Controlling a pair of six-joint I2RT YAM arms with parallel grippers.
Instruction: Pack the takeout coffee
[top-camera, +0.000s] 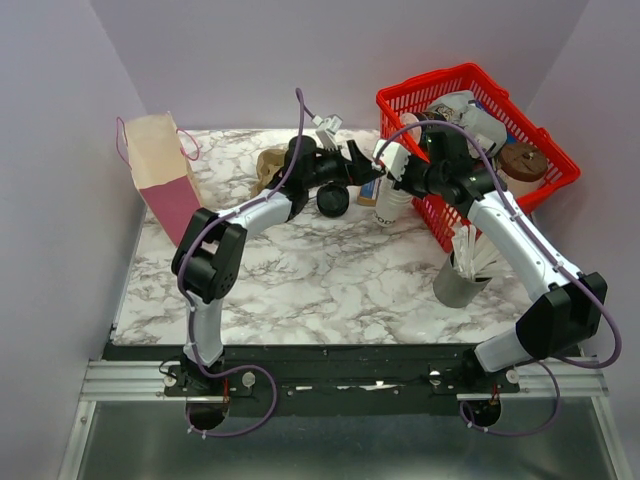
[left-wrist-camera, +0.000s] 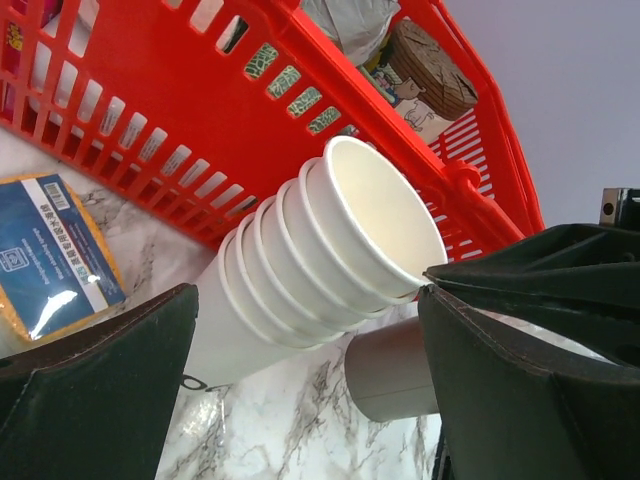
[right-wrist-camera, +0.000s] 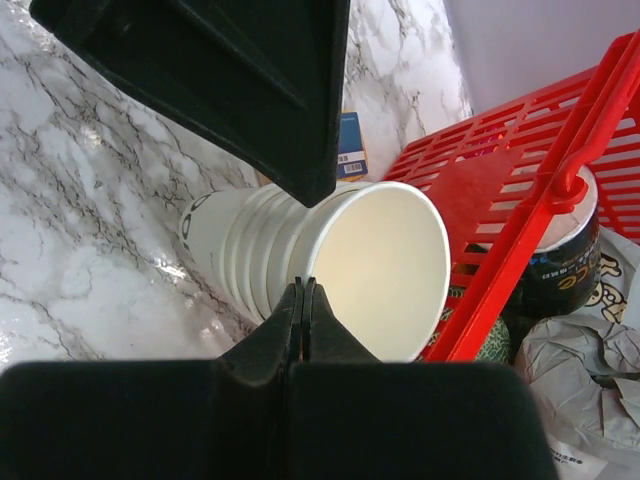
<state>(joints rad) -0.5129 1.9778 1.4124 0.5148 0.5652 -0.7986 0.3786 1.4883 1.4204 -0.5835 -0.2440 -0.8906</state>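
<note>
The takeout coffee (top-camera: 333, 200) appears only from above, as a round black lid on the marble just below my left wrist. A tilted stack of nested white cups (top-camera: 392, 205) leans on the red basket (top-camera: 450, 78). My left gripper (left-wrist-camera: 308, 300) is open around the stack's top cup (left-wrist-camera: 375, 225), with its right finger (left-wrist-camera: 520, 380) touching the rim. My right gripper (right-wrist-camera: 308, 283) is shut, its tips against the same cup's rim (right-wrist-camera: 385, 270). I cannot tell whether it pinches the rim. In the overhead view both grippers (top-camera: 368, 165) (top-camera: 385, 172) meet above the stack.
A pink and cream paper bag (top-camera: 160, 170) stands at the back left, with crumpled brown paper (top-camera: 270, 165) beside it. A blue packet (left-wrist-camera: 50, 260) lies by the basket wall (left-wrist-camera: 200, 120). A grey holder with white sticks (top-camera: 462, 275) stands in front of the basket, which holds packaged goods.
</note>
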